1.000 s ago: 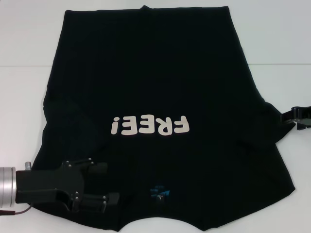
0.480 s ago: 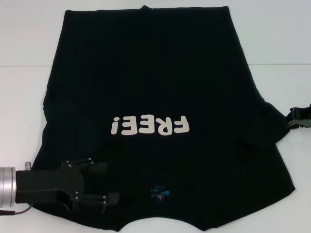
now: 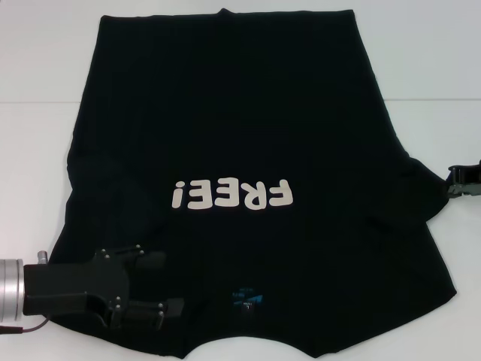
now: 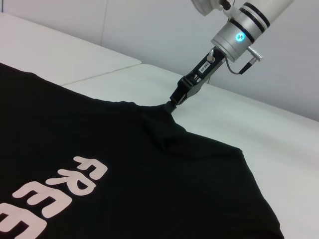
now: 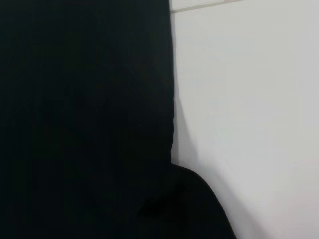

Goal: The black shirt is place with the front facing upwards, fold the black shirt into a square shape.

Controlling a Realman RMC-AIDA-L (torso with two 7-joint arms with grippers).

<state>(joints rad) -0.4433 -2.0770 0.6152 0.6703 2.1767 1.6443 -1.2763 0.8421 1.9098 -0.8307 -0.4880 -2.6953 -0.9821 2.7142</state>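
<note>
The black shirt (image 3: 240,113) lies spread flat, front up, with its off-white "FREE!" lettering (image 3: 231,195) and small blue neck label (image 3: 246,297) toward me. My left gripper (image 3: 164,284) hovers open over the near left shoulder, black cloth showing between its fingers. At the right edge, my right gripper (image 3: 453,184) is shut on the tip of the shirt's right sleeve. The left wrist view shows that gripper (image 4: 172,103) pinching the sleeve into a raised point above the shirt (image 4: 124,169). Black cloth (image 5: 75,124) fills most of the right wrist view.
The shirt rests on a white table (image 3: 30,165) with a seam line (image 3: 37,101) across the far part. Bare white surface (image 5: 249,99) lies left and right of the shirt. The hem reaches close to the far edge of view.
My right gripper has closed on the sleeve tip. The left gripper has barely moved.
</note>
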